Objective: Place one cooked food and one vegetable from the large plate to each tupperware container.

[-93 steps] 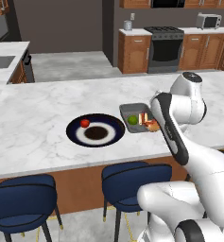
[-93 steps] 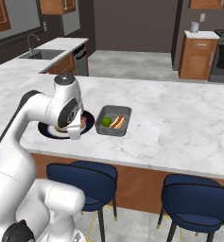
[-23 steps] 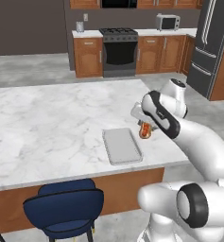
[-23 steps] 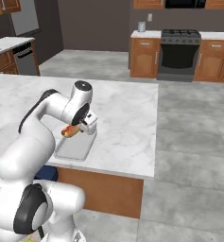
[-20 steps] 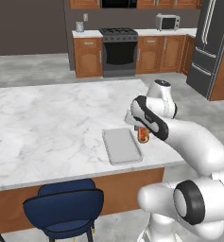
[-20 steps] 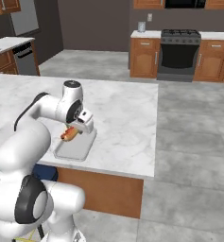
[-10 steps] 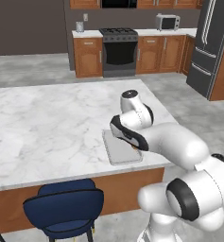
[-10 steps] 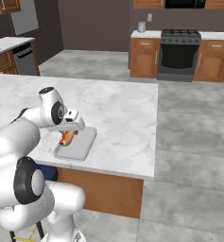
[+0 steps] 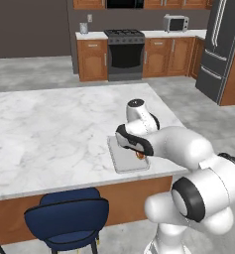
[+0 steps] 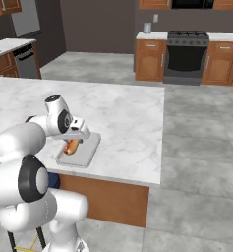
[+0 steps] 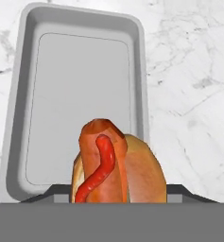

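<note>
Swung lower since half a second ago, the arm now reaches over the front edge of the marble counter [image 9: 49,134], near its right corner. One grey tupperware container [image 11: 80,94] lies there, close to that edge, its floor bare. Over the container's near end hangs the claw [image 10: 77,139], clamped on a hot dog [image 11: 116,165] in a bun with a red sauce stripe; the bun sits over the tray's near rim.

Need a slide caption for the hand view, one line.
Hot dog held in the gripper over an empty grey tupperware container on the marble counter.
</note>
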{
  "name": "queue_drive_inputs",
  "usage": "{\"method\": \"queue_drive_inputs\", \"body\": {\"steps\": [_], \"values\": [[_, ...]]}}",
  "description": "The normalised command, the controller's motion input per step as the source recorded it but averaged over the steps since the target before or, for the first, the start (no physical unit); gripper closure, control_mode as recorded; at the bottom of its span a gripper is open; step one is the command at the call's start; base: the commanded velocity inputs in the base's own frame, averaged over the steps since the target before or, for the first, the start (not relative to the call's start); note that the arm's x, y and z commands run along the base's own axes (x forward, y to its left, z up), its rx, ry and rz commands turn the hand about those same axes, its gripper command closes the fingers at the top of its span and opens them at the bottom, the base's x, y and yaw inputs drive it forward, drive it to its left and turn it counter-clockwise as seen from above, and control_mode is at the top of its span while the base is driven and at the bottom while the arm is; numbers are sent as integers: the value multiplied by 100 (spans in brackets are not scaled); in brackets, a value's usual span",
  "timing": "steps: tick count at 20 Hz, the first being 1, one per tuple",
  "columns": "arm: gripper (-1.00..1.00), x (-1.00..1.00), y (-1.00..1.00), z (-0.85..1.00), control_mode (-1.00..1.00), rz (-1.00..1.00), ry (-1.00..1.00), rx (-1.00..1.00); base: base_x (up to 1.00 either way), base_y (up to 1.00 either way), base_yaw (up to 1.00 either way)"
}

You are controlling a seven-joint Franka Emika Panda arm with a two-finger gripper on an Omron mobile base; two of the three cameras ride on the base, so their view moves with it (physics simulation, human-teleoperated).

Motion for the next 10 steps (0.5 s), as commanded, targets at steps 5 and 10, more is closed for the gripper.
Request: {"method": "queue_drive_inputs", "body": {"steps": [5, 10], "values": [[100, 38, 0, -50, -100, 0, 0, 3, 0, 0, 0], [100, 56, 0, -41, -100, 5, 0, 1, 0, 0, 0]]}}
